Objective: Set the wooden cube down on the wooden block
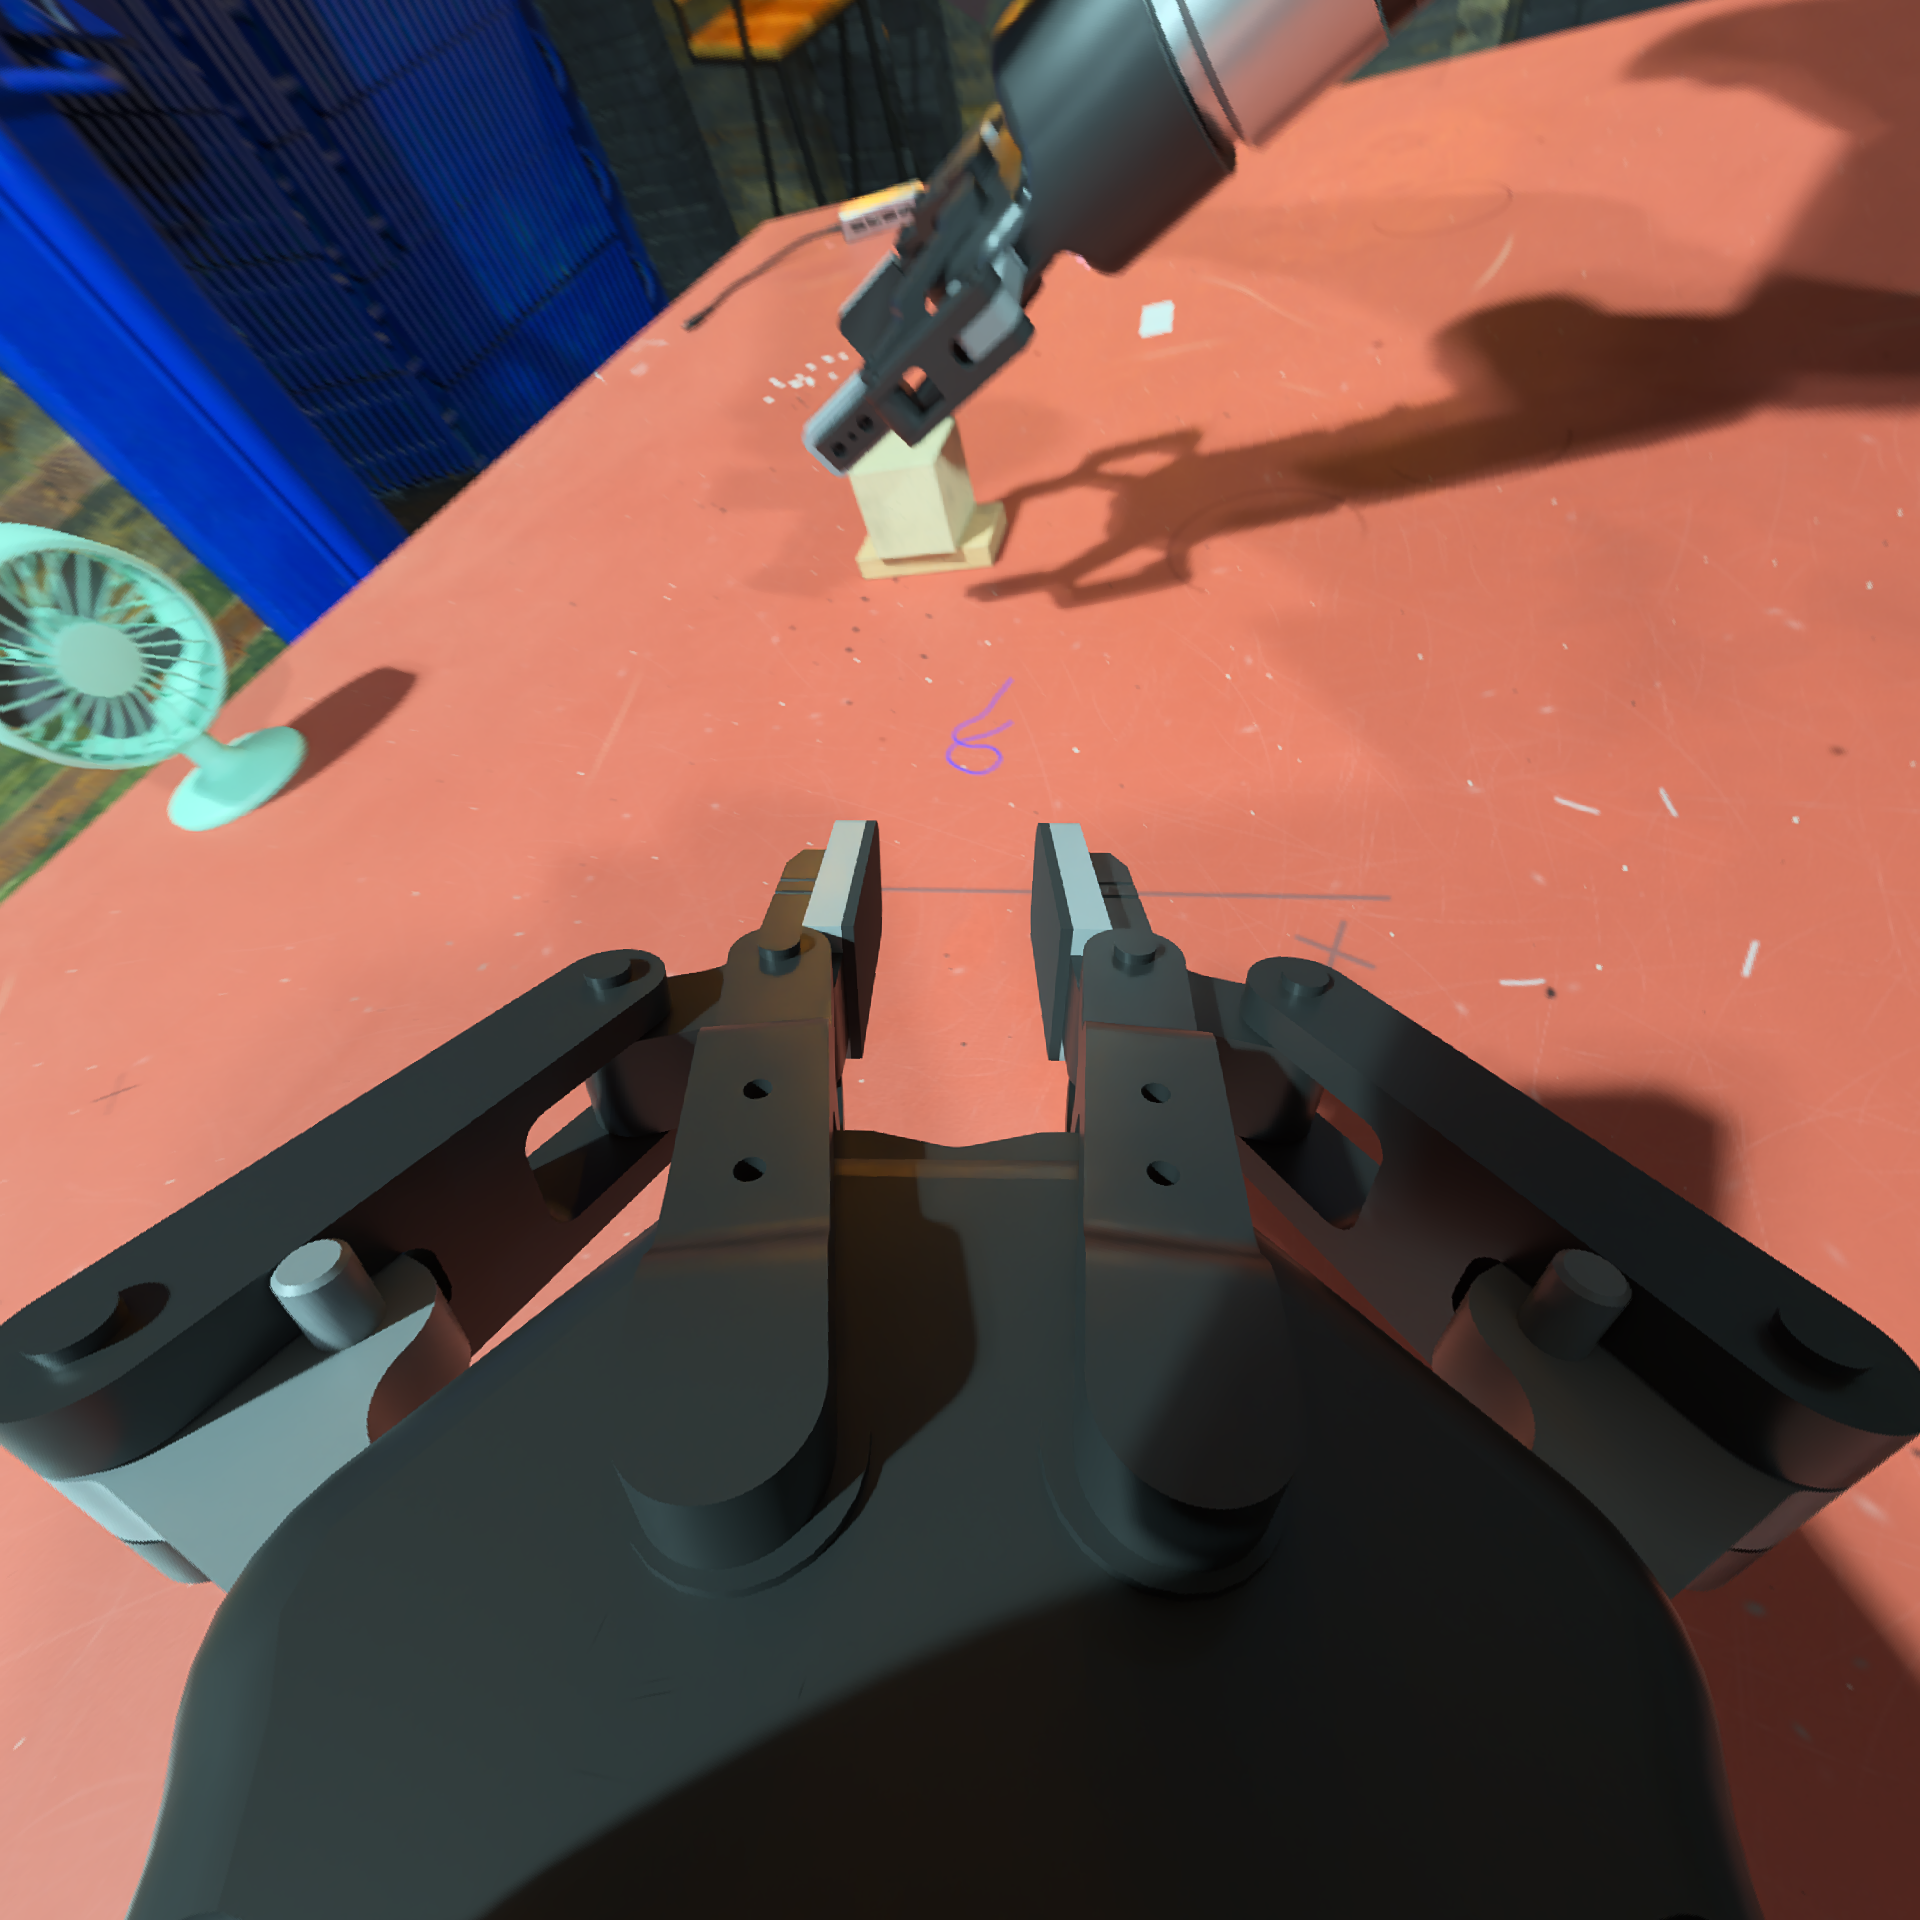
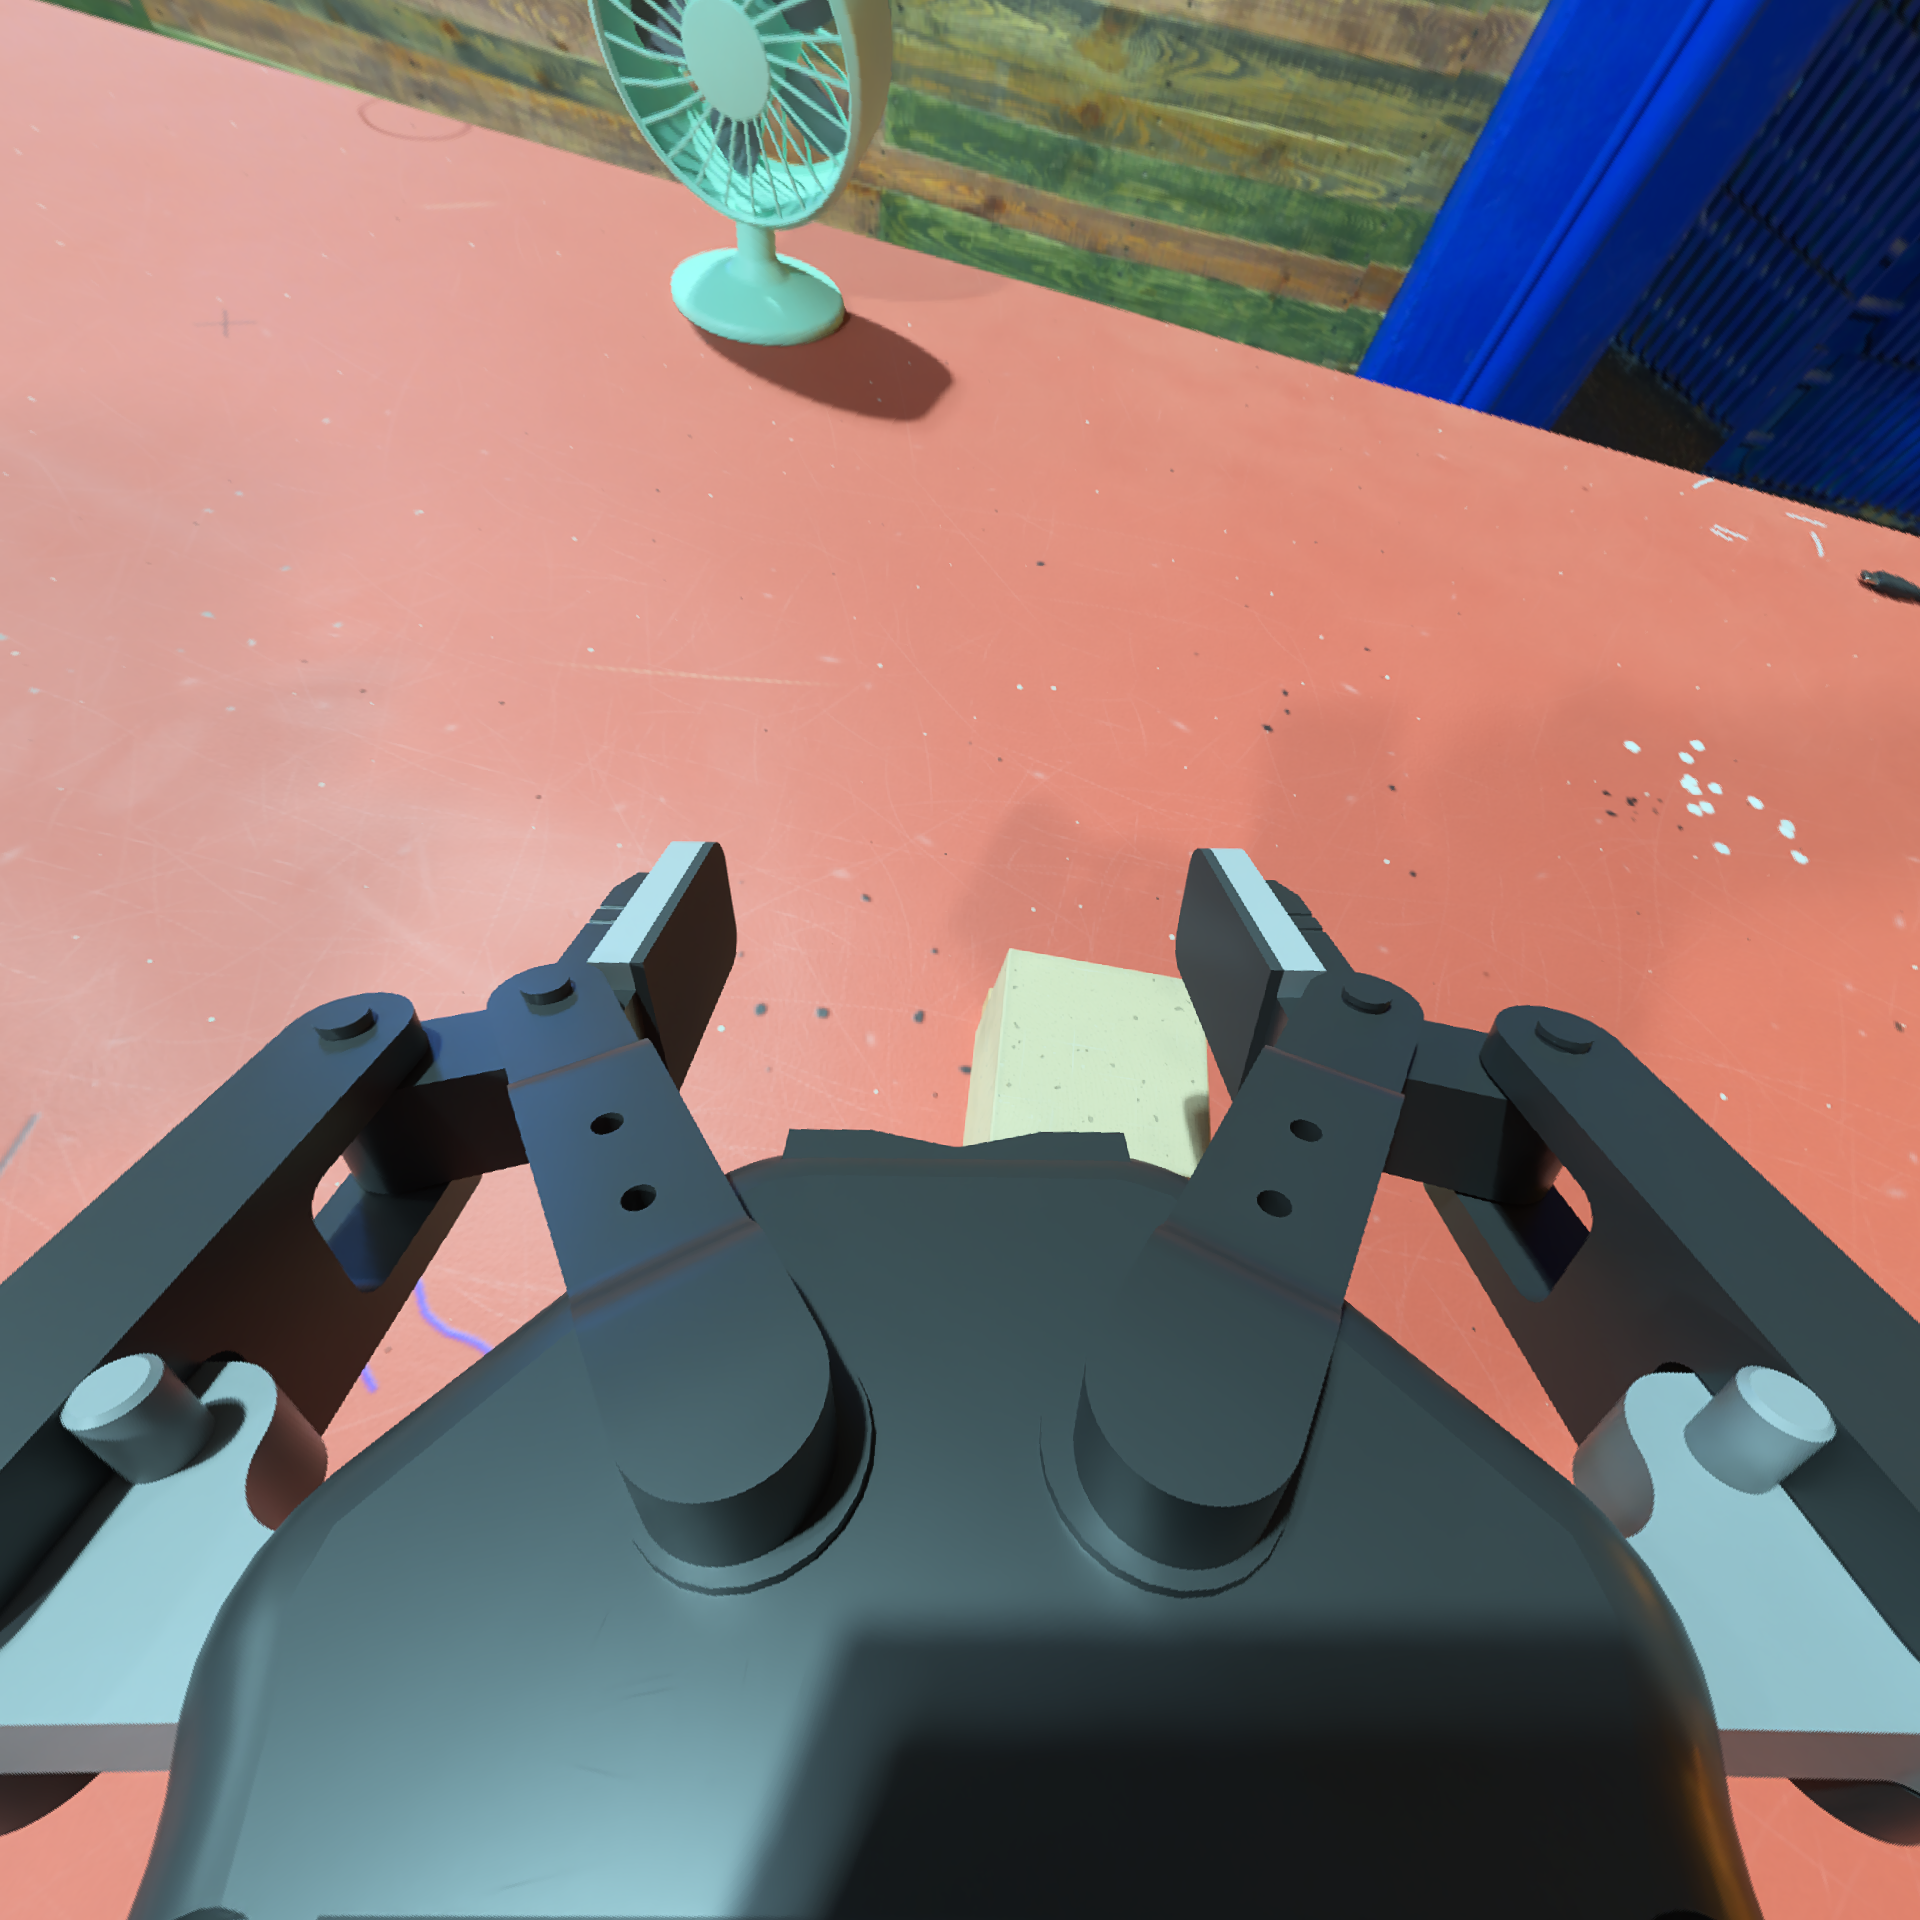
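In the left wrist view we log, from the left, a mint-green plastic desk fan (image 1: 99, 665) standing at the edge of the scuffed salmon-red table (image 1: 1455, 727). Centre frame, our left gripper (image 1: 956, 914) hangs above bare tabletop, its jaws parted by a narrow gap with nothing between them. Farther off, the pale wooden cube (image 1: 914, 494) stands on the flat pale wooden block (image 1: 977, 551). The cube looks taller than wide here, its long axis upright; the block lies flat, projecting to the right of the cube's foot. The right gripper (image 1: 883, 410) sits at the cube's top; contact is not clear from here.

In the right wrist view, its jaws are spread wide, the cube's top face below them, near the right finger (image 2: 1236, 956).
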`<state>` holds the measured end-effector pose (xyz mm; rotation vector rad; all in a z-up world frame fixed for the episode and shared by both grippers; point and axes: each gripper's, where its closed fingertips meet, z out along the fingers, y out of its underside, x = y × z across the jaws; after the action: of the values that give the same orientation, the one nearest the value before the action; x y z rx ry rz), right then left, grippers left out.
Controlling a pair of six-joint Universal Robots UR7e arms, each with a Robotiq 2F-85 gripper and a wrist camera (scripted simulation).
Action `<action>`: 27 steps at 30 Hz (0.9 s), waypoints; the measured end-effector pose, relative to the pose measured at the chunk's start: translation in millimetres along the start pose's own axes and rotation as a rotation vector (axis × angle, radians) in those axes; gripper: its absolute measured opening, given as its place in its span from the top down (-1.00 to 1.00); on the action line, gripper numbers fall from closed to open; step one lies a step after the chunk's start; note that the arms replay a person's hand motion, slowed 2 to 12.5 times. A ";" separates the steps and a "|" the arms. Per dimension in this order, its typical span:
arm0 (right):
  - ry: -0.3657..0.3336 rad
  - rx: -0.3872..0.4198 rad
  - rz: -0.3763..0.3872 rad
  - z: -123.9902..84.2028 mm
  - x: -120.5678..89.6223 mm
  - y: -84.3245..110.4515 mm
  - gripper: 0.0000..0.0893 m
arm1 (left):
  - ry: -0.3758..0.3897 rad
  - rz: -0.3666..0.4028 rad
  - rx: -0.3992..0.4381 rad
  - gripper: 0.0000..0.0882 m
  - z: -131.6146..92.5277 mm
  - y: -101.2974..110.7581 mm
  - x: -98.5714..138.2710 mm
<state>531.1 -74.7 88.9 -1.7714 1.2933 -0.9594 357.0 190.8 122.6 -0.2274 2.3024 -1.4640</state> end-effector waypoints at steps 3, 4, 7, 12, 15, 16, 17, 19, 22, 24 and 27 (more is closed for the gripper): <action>-0.013 0.020 0.005 -0.7 -2.0 -2.8 -0.65 | -0.057 -0.017 0.030 0.40 -15.7 -8.5 -13.0; -0.017 0.024 0.008 -0.9 -2.5 -3.4 -0.65 | -0.079 -0.024 0.037 0.40 -21.1 -10.9 -18.3; -0.027 0.032 0.020 -1.2 -3.4 -4.5 -0.64 | -0.151 -0.044 0.041 0.40 -36.8 -14.0 -35.4; -0.043 0.035 0.040 -1.1 -4.2 -4.7 -0.64 | -0.270 -0.073 -0.013 0.40 -59.9 -6.5 -65.6; -0.054 0.036 0.048 -1.1 -5.3 -4.6 -0.64 | -0.327 -0.087 -0.084 0.40 -70.2 6.8 -82.2; -0.058 0.036 0.049 -1.2 -5.7 -4.6 -0.64 | -0.344 -0.092 -0.115 0.40 -73.2 12.9 -87.3; -0.062 0.037 0.051 -1.2 -6.2 -4.6 -0.64 | -0.359 -0.096 -0.146 0.40 -76.0 18.9 -92.2; -0.069 0.037 0.053 -1.4 -7.0 -4.5 -0.64 | -0.379 -0.112 -0.218 0.40 -80.4 33.4 -100.7; -0.077 0.037 0.053 -1.7 -7.9 -4.4 -0.64 | -0.395 -0.142 -0.334 0.39 -85.6 58.0 -110.3; -0.081 0.037 0.052 -1.9 -8.4 -4.2 -0.64 | -0.398 -0.167 -0.409 0.38 -88.4 74.0 -115.2; -0.086 0.035 0.049 -2.4 -9.0 -4.1 -0.64 | -0.396 -0.205 -0.510 0.35 -91.7 96.5 -120.9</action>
<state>528.8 -65.4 92.3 -1.7271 1.2528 -0.8646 435.8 350.9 99.7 -0.8372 2.3130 -0.7848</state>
